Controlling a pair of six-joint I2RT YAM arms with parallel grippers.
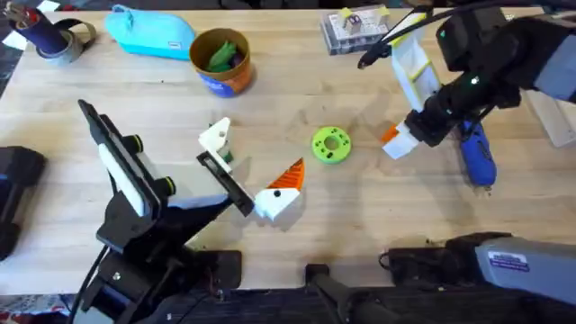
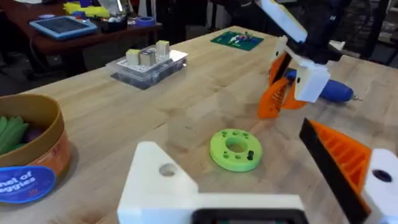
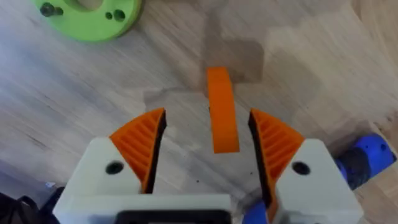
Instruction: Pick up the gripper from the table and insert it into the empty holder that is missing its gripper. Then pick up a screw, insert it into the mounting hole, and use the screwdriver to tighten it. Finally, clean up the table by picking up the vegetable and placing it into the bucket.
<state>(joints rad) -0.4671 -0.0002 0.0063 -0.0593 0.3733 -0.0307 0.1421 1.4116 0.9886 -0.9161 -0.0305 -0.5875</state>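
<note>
The right gripper (image 3: pixel 208 146) is spread wide over the orange finger (image 3: pixel 222 112) (not gripping it). Bare table (image 1: pixel 360 216) surrounds it; the screwdriver (image 1: pixel 475 153) lies just beside.

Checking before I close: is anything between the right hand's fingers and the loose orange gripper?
No. In the right wrist view the gripper lies between the open right hand's pads, bare table either side.

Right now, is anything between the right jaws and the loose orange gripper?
Nothing visible. The right gripper is open with the gripper lying between its pads on bare table. The green disc sits off to one side.
</note>
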